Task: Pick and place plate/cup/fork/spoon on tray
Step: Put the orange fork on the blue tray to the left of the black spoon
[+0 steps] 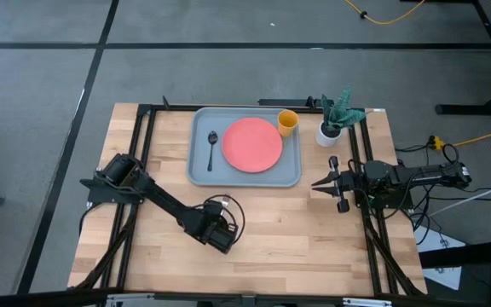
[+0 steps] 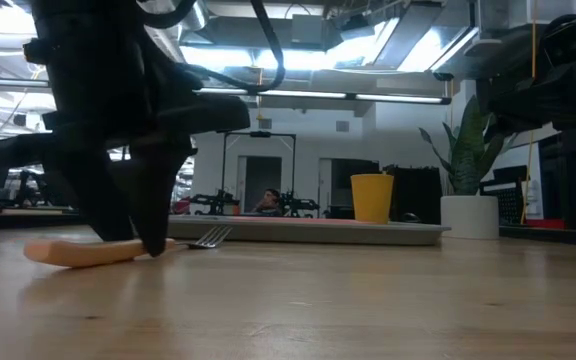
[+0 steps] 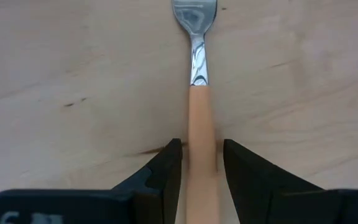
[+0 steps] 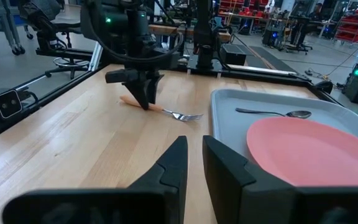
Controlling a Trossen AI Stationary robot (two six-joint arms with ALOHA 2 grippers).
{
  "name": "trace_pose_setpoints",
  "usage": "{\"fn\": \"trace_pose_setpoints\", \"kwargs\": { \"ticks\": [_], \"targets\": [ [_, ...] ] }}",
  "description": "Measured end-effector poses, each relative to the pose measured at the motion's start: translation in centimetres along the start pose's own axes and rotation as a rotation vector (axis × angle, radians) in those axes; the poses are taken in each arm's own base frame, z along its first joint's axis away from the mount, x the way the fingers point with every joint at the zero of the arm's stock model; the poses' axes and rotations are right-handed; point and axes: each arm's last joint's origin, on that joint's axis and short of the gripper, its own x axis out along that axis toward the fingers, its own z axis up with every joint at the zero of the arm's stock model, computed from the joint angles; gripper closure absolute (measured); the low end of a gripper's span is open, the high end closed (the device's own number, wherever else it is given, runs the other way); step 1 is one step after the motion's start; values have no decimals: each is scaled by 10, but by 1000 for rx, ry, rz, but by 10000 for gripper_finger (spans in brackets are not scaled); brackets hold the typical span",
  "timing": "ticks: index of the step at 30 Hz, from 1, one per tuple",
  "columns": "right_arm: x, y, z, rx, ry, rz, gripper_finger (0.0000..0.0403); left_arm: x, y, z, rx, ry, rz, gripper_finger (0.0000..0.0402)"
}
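The fork (image 3: 201,112) lies flat on the bare wood near the table's front, its metal head (image 2: 208,237) toward the tray and its orange handle (image 2: 78,251) away from it. My left gripper (image 3: 201,168) points down over it, open. Its fingers stand on either side of the handle, with a narrow gap on each side. The light blue-grey tray (image 1: 201,170) holds the coral plate (image 1: 252,143), the dark spoon (image 1: 211,149) and the yellow cup (image 1: 287,122) in its far right corner. My right gripper (image 1: 318,182) waits slightly open and empty by the tray's right edge.
A white pot with a green plant (image 1: 331,126) stands just right of the tray's far corner. Black frame rails (image 1: 139,153) run along the table's left and right sides. Bare wood (image 1: 297,230) lies between the tray and the near edge.
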Motion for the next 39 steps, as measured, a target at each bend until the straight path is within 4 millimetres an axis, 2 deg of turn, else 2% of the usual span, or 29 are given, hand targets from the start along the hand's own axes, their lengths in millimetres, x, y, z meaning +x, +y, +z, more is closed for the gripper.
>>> {"fn": "trace_pose_setpoints", "kwargs": {
  "ticks": [3, 7, 9, 16, 20, 24, 29, 34, 39],
  "targets": [
    [0, 0, 0, 0, 0, 0, 347, 1, -1, -1, -47, 25, -4, 297],
    [0, 0, 0, 0, 0, 0, 347, -8, -13, -9, -57, 76, -61, 349],
    [0, 0, 0, 0, 0, 0, 347, -13, -16, -16, -39, 79, -78, 358],
    [0, 0, 0, 0, 0, 0, 347, -36, -21, -29, -33, -94, -132, 358],
    [0, 0, 0, 0, 0, 0, 347, -59, -19, -21, -13, -259, -86, 358],
    [0, 0, 0, 0, 0, 0, 347, -83, -10, 16, -11, -403, 88, 358],
    [0, 0, 0, 0, 0, 0, 347, -101, -2, 88, -11, -432, 249, 358],
    [0, 0, 0, 0, 0, 0, 347, -97, 12, 160, -6, -398, 337, 358],
    [0, 0, 0, 0, 0, 0, 347, -76, 30, 221, 23, -275, 351, 358]
  ]
}}
